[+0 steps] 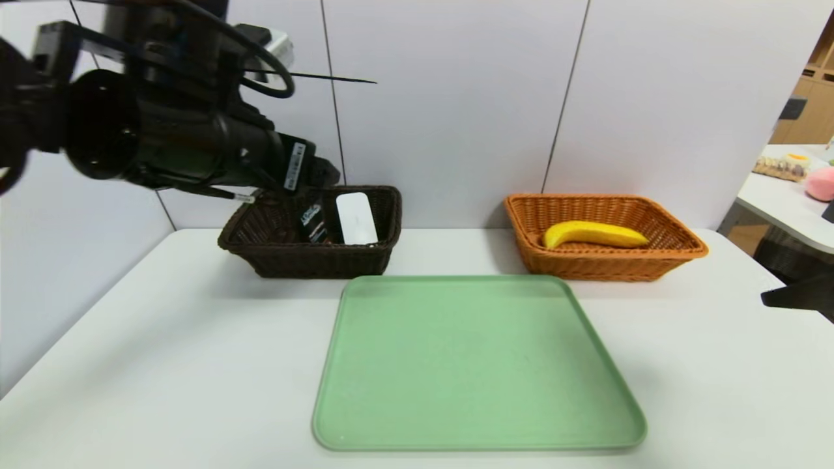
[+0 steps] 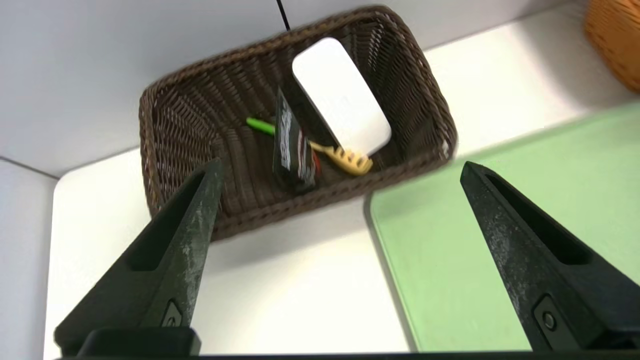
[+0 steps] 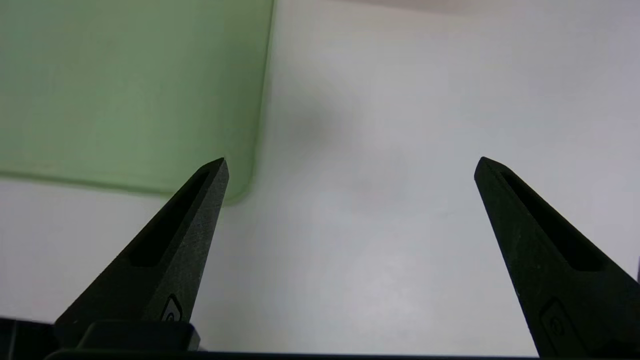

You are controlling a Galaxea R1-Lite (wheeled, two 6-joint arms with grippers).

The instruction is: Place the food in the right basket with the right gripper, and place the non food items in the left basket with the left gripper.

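Observation:
The dark brown left basket (image 1: 306, 264) (image 2: 165, 105) holds the non food items: a white case (image 1: 356, 218) (image 2: 340, 95), a dark tube (image 1: 313, 223) (image 2: 292, 145) and a yellow pasta spoon (image 2: 350, 160) with a green handle. My left gripper (image 2: 341, 164) hangs open and empty above the basket, and its arm (image 1: 195, 137) reaches in from the upper left. The banana (image 1: 596, 234) lies in the orange right basket (image 1: 606, 268). High over the table's right edge, my right gripper (image 3: 351, 160) (image 1: 798, 296) is open with nothing in it.
A bare green tray (image 1: 479, 365) (image 2: 500, 225) (image 3: 125, 90) lies on the white table in front of both baskets. White wall panels stand close behind the baskets. A second table (image 1: 791, 202) with odd items is at the far right.

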